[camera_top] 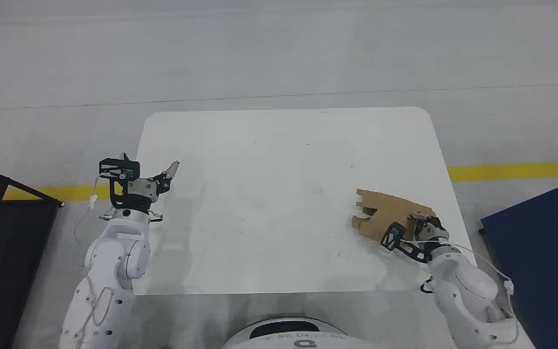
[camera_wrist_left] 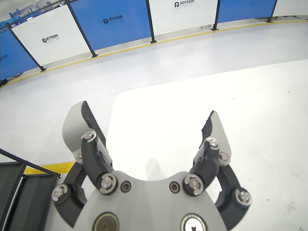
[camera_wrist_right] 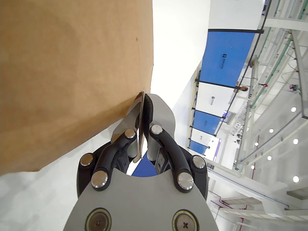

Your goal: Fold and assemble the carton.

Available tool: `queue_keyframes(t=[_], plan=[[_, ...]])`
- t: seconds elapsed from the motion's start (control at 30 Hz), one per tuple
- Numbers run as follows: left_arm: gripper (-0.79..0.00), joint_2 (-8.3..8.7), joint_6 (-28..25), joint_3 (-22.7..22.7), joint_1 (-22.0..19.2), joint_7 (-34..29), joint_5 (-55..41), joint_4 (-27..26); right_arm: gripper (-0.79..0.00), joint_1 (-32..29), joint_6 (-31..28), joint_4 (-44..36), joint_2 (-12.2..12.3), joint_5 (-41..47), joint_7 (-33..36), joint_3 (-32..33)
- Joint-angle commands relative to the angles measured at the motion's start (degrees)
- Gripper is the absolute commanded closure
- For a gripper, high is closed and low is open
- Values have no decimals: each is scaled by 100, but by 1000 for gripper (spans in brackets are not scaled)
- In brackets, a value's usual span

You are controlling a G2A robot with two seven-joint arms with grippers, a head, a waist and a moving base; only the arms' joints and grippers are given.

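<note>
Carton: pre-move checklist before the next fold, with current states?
1. Right pincer shut on an edge of the carton: ok.
2. Left pincer open and holding nothing: ok.
3. Carton within the edges of the table: ok, though it sits near the right side.
4. Left pincer close enough to help with the fold: not ok, it is at the far side of the table.
5. Carton lifted off the table or resting on it: cannot tell.
6. Carton assembled: not ok, it looks unfolded.

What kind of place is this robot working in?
Probably a factory or test hall: blue and white partition panels fence the area, a yellow line marks the grey floor, and a carton is at a white work table.
</note>
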Motion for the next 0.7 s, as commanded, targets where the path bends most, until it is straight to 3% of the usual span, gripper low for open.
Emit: queue_keyframes(t=[0.0, 0.4, 0.67], plan=[[-785, 0, 0, 0, 0, 0, 0, 0, 0, 71, 395, -36, -10, -159, -101, -53], [-785, 0, 0, 0, 0, 0, 0, 0, 0, 1069, 3747, -556, -193, -1169, -861, -1109], [-785, 0, 0, 0, 0, 0, 0, 0, 0, 1184, 3897, -518, -226, -1168, -751, -1238]])
